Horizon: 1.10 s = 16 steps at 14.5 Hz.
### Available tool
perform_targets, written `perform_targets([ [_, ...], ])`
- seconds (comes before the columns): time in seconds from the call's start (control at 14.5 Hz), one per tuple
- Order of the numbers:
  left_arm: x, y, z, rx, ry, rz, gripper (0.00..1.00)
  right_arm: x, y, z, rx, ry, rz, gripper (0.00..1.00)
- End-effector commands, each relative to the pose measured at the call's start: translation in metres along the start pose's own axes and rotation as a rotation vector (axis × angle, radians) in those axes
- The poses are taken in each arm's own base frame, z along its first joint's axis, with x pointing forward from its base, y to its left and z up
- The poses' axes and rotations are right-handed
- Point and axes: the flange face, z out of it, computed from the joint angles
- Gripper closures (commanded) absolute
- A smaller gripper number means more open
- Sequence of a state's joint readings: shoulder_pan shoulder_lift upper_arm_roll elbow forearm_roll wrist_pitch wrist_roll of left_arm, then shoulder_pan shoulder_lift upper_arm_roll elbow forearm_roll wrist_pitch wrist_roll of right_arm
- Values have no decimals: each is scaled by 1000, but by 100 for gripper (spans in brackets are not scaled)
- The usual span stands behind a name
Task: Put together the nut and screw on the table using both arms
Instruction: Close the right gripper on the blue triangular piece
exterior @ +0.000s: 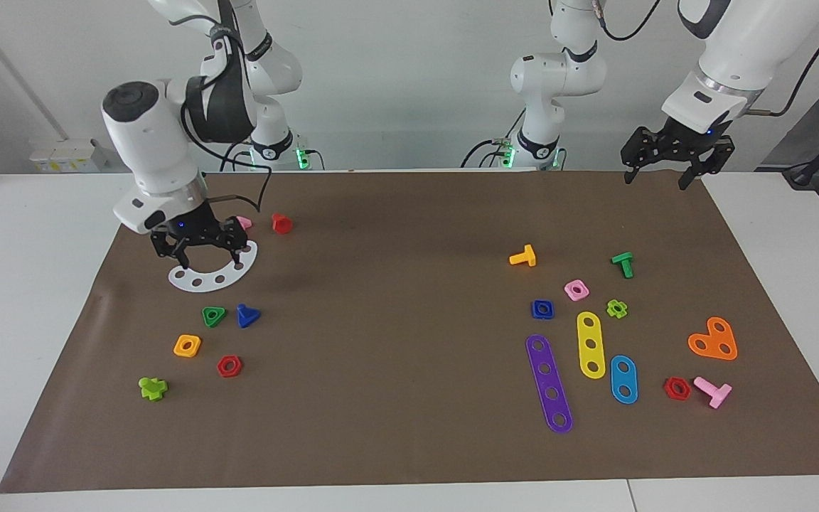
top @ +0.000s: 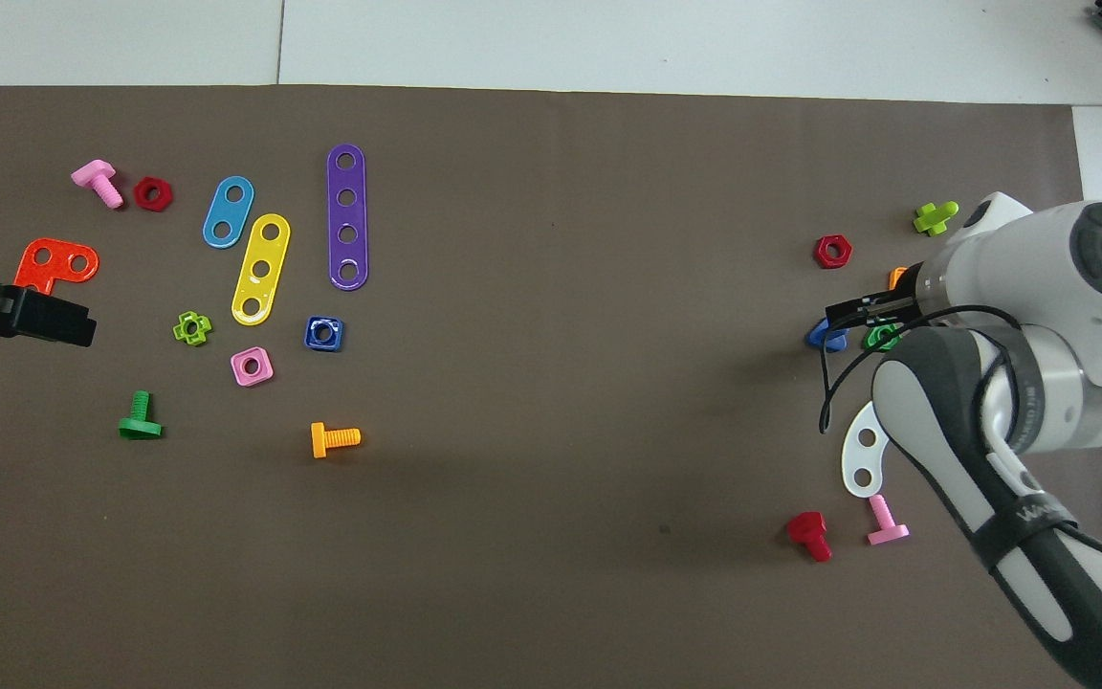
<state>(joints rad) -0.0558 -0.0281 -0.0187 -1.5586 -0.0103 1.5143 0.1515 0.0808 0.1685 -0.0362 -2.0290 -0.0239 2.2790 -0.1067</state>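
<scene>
The dark blue square nut (exterior: 542, 308) lies flat on the brown sheet of the table (exterior: 409, 398) toward the left arm's end, beside a pink square nut (exterior: 576, 289); it also shows in the overhead view (top: 322, 333). The dark blue screw (exterior: 247, 315) with the triangular head lies toward the right arm's end, beside a green triangular nut (exterior: 214, 316). My right gripper (exterior: 203, 257) is open and empty, above the dark blue screw. In the overhead view the right arm partly hides the screw (top: 821, 337). My left gripper (exterior: 657, 178) is open, raised over the left part of the sheet.
Near the nut lie an orange bolt (exterior: 523, 257), a green bolt (exterior: 623, 264), a light green nut (exterior: 617, 308), purple (exterior: 549, 384), yellow (exterior: 591, 344) and blue (exterior: 623, 379) strips. Near the screw lie an orange square nut (exterior: 187, 345), a red hexagonal nut (exterior: 229, 366) and a red bolt (exterior: 281, 223).
</scene>
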Motion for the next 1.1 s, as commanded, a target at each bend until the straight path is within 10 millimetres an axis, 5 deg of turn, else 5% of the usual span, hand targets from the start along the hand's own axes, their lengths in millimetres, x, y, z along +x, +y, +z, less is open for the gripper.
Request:
perform_targets([
  [0.0,-10,-2,-1,-10,-7,-2,0,-19,-5,33,5,17,-29,7],
  [0.41,-10,-2,-1,-8,-5,-2,0,-14,-5,59,-2,71,-25,18],
  [0.69,-10,-2,-1,-10,-5,-3,0,-16,-1,63,-2,63,-25,45],
  [1.03,-10,-2,-1,-10,-5,-3,0,-17,1,69,-1,52,-21,56],
])
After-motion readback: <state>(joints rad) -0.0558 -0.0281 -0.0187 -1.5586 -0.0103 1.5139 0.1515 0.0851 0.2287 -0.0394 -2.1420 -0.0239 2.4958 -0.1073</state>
